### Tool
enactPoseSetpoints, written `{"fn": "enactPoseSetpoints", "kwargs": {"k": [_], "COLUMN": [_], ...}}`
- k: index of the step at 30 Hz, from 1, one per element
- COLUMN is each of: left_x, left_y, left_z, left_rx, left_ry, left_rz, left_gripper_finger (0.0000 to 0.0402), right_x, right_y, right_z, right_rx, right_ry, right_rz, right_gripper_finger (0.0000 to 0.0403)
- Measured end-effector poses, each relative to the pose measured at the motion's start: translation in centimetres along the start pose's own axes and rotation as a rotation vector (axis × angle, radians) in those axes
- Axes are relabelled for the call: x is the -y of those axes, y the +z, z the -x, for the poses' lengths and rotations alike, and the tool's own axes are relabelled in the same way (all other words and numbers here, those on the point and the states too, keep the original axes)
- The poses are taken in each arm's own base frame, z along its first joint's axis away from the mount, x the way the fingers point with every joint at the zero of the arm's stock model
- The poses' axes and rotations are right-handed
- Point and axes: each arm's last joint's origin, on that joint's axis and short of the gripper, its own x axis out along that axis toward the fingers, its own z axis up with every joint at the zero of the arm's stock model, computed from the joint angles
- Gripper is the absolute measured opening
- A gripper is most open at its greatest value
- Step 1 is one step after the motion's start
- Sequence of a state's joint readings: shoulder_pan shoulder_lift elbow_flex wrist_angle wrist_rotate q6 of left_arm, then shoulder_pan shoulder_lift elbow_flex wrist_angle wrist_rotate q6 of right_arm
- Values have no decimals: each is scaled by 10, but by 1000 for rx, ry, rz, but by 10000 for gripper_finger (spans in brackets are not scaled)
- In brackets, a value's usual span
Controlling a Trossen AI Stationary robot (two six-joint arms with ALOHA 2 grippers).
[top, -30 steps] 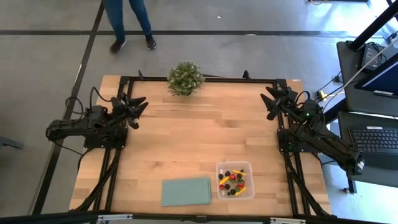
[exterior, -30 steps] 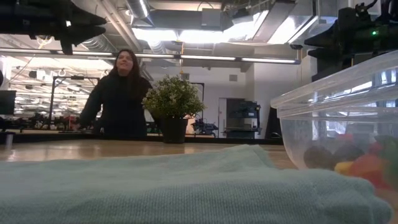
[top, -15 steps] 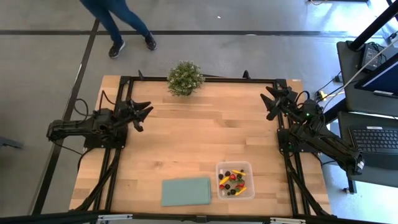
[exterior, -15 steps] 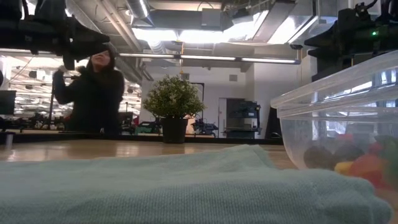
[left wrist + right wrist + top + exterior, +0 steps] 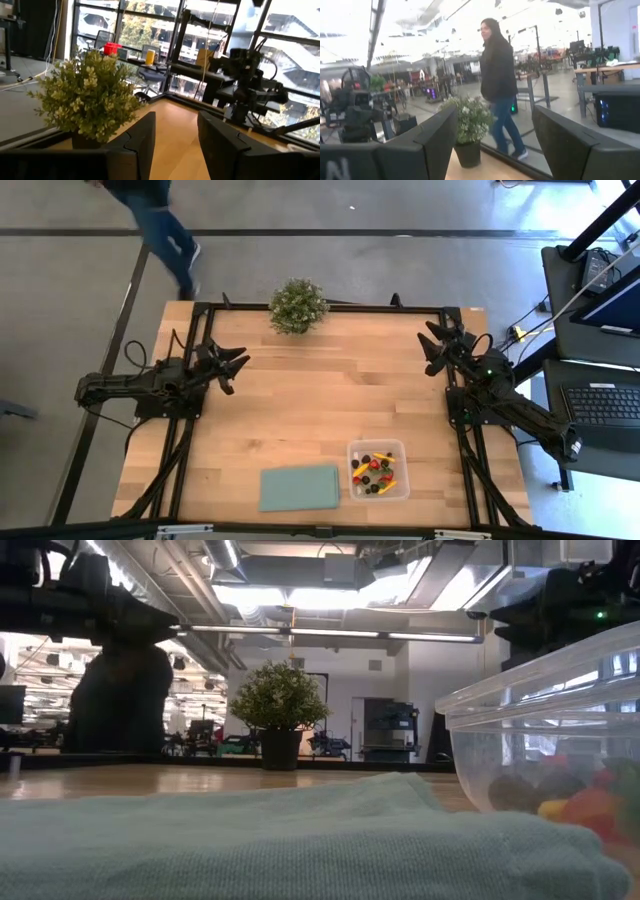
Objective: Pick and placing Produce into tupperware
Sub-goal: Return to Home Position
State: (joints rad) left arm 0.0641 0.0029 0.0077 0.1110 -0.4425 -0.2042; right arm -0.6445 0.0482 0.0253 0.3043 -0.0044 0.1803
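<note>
The tupperware (image 5: 403, 447) sits at the lower right of centre in the high view, just beside a pale-green cloth (image 5: 299, 486) on its left. The produce (image 5: 373, 472) lies inside it in a small heap of red, dark and yellow pieces; none shows loose on the counter (image 5: 320, 400). The left tool (image 5: 231, 366) hangs at the left edge of the frame, fingers spread and empty. The right tool (image 5: 430, 348) hangs at the right edge, likewise spread and holding nothing. Both are well apart from the box.

The picking looks finished, so parking the arms is what is left. That is best done by folding each arm back over its own side, high and slow, and keeping clear of the potted plant (image 5: 298, 305) at upper centre.
</note>
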Motion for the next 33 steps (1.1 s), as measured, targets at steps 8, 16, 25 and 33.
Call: {"fn": "enactPoseSetpoints", "kwargs": {"k": [8, 16, 25, 33], "left_x": [-1, -1, -1, -1], "left_y": [-1, -2, -2, -2], "left_z": [0, 0, 0, 0], "left_rx": [-3, -13, -15, -14], "left_ry": [23, 25, 26, 26], "left_rz": [-42, -118, -118, -119], "left_gripper_finger": [137, 137, 137, 137], "right_x": [1, 2, 4, 5], "right_y": [-8, -11, -27, -33], "right_z": [1, 1, 4, 5], "right_rx": [-35, -70, -234, -297], "right_ry": [11, 5, -25, -38], "right_rz": [5, 2, -1, 0], "right_gripper_finger": [259, 259, 259, 259]}}
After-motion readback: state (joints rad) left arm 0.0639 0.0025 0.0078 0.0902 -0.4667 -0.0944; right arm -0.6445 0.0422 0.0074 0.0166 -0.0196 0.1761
